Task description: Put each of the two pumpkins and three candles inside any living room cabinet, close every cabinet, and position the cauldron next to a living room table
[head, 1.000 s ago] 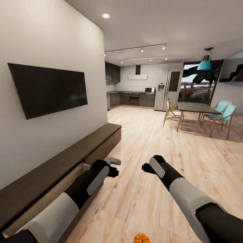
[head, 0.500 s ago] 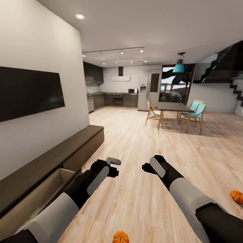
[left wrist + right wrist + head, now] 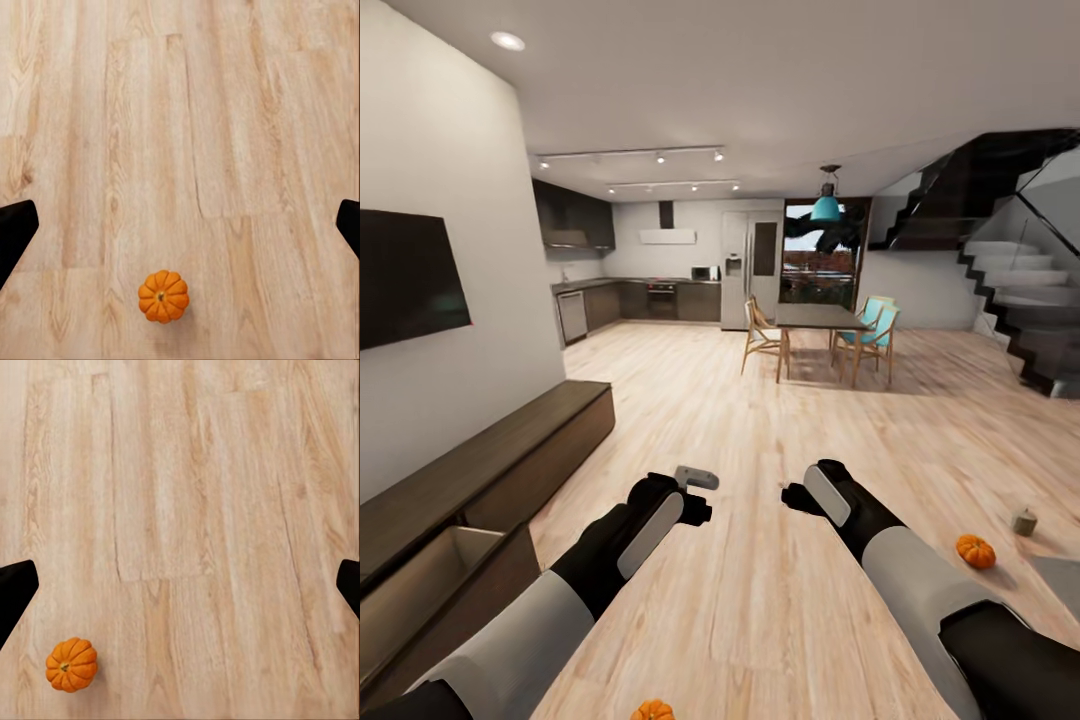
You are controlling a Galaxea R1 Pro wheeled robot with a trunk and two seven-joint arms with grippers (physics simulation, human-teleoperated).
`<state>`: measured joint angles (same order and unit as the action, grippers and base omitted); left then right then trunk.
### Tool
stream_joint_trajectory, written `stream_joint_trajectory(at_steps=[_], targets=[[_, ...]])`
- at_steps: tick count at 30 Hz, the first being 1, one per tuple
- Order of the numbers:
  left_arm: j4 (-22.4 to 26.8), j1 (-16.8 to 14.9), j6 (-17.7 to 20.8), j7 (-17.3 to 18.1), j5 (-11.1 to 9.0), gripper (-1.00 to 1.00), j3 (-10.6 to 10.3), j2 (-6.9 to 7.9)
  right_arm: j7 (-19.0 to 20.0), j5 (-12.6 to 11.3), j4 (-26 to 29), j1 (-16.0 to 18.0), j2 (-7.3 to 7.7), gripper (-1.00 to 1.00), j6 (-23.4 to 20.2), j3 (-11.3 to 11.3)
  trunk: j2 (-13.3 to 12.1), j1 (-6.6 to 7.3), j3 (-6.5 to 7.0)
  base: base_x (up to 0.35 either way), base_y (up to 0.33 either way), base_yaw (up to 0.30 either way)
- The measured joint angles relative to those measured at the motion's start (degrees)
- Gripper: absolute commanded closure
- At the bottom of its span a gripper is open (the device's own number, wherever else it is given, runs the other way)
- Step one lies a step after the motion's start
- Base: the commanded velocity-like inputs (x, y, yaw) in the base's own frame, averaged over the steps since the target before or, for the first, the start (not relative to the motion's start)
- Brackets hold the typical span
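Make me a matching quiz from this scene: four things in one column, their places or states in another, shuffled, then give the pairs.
Things:
1. near pumpkin
2. far pumpkin
3. cabinet drawer
4. candle

Places or states:
A. pulled open, looks empty
B. floor, bottom edge of the head view
C. floor, just beyond a pumpkin
D. floor, to the robot's right

Pairs: 1-B, 2-D, 3-A, 4-C

Near pumpkin [image 3: 652, 711]: bright orange, ribbed, upright on the wood floor at the head view's lower edge, partly cut off. Second pumpkin [image 3: 976, 551]: same kind, upright on the floor at right. Candle [image 3: 1024, 522]: small, greyish, standing near it. Cabinet [image 3: 490, 480]: low, dark brown, along the left wall, one drawer [image 3: 430, 585] pulled open.
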<state>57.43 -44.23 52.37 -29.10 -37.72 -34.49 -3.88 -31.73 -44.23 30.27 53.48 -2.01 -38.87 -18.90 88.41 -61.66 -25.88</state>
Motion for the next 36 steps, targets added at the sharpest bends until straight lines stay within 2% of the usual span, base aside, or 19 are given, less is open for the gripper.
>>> stream_joint_trajectory(at_steps=[11,19,36], targets=[[-0.04,0.00,-0.02,-0.03,-0.06,-1.00,0.03,0.00,0.00,0.00,0.02,0.00,-0.05,-1.00,0.00,0.00,0.01,0.01,0.45,0.171,-0.256,-0.271],[-0.10,-0.01,-0.26,-0.18,-0.15,-1.00,0.12,-0.01,0.01,0.00,0.00,-0.01,0.04,-1.00,-0.01,-0.01,0.01,-0.01,0.77,0.206,-0.020,-0.271],[-0.42,-0.01,-0.70,-0.55,-0.25,-1.00,0.61,-0.05,0.01,-0.01,0.00,-0.01,0.94,-1.00,-0.01,0.00,0.01,-0.02,1.46,0.014,-0.042,-0.271]])
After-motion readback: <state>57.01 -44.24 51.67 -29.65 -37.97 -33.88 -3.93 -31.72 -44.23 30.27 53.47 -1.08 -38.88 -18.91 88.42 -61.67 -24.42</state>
